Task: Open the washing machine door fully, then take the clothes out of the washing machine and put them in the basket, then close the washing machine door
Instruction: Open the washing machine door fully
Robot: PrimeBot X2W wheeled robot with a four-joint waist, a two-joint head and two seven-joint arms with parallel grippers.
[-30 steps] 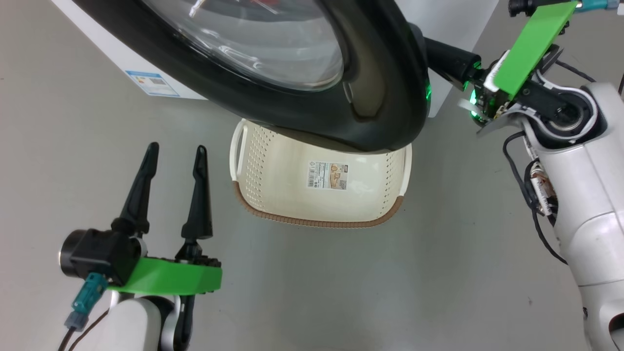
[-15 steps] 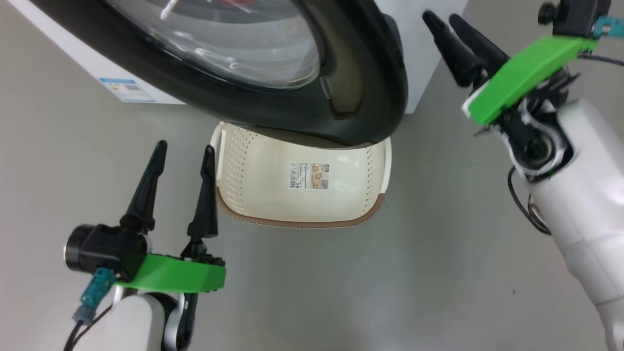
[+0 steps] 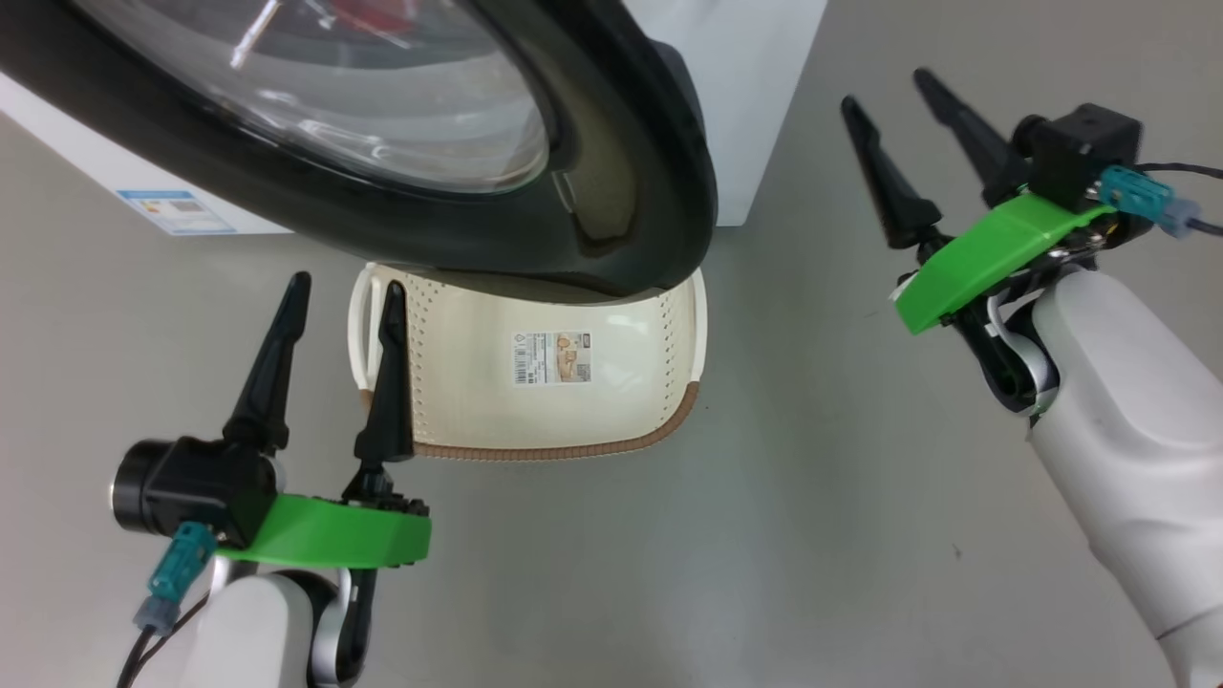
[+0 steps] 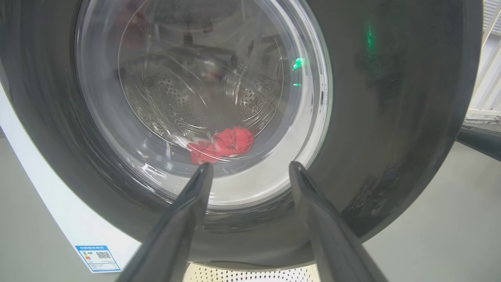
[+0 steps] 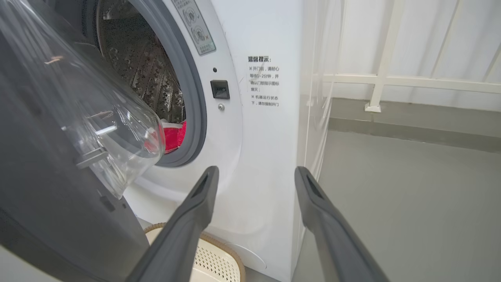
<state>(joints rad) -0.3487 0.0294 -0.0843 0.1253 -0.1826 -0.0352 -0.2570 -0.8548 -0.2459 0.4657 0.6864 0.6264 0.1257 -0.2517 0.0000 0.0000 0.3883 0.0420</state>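
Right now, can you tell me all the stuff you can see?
floor: one, grey, all around
washing machine: one, white, standing on the floor
basket: one, cream with a brown rim, on the floor in front of the machine
washing machine door: one, black rim with clear glass, partly open, over the basket
clothes: one bundle, red, inside the machine
blue sticker: one, blue, low on the machine's front
railing: one, white, beside the machine
left hand: one, dark fingers, open, by the basket's left side
right hand: one, dark fingers, open, right of the door
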